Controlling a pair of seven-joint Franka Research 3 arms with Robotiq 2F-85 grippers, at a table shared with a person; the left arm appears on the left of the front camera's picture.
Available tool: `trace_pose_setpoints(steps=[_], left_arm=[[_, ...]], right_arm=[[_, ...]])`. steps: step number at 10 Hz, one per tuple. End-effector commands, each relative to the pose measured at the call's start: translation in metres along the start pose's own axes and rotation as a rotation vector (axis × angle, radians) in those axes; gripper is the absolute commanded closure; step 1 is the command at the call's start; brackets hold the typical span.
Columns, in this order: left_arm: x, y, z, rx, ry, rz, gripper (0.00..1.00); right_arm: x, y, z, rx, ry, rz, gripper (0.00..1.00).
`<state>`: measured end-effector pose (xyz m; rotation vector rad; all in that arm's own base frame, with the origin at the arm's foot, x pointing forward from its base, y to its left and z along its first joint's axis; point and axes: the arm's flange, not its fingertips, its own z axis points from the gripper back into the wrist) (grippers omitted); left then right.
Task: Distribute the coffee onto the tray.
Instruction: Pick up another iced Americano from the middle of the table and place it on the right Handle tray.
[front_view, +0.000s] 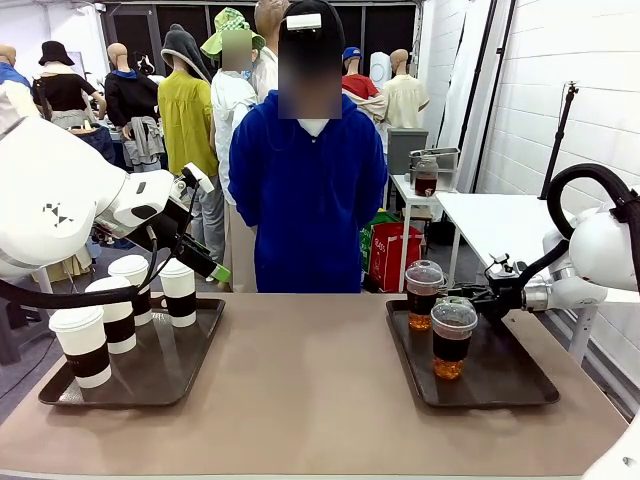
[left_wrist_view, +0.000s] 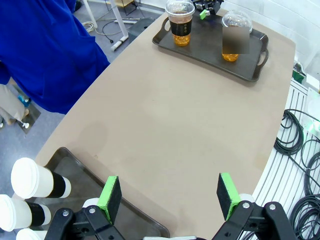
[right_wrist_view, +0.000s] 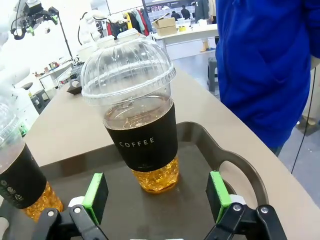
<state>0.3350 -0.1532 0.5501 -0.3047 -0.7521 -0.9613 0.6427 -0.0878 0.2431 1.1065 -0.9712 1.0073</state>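
Left tray (front_view: 190, 365): four white lidded cups (front_view: 82, 345), upright. Right tray (front_view: 510, 385): two clear dome-lidded cups (front_view: 452, 338), amber liquid, upright. Left hand (left_wrist_view: 170, 197): fingers apart, above the table (left_wrist_view: 175, 125). Right hand (right_wrist_view: 157, 192): fingers apart, flanking the far dome-lidded cup (right_wrist_view: 142, 127), not touching.

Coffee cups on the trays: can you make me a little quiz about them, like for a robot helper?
1. True or false: the right gripper is squeezing the clear cup in front of it.
2. How many white lidded cups stand on the left tray? A) two B) four C) six
3. Fill in: the word printed on the near clear cup's dark sleeve is ____.

Key
1. False. Its green pads stand apart on either side of the cup, not touching it.
2. B. The right tray holds two clear dome-lidded cups.
3. COFFEE.
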Motion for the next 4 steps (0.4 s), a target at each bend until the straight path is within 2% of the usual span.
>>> trace_pose_setpoints(steps=[1, 4], left_arm=[[-0.0011, 0.0018, -0.0003, -0.005, -0.004, -0.012, 0.0], [-0.0011, 0.0018, -0.0003, -0.005, -0.004, -0.012, 0.0]], right_arm=[[0.0006, -0.0021, -0.0018, 0.005, -0.001, 0.003, 0.0], [0.0006, -0.0021, -0.0018, 0.005, -0.001, 0.003, 0.0]])
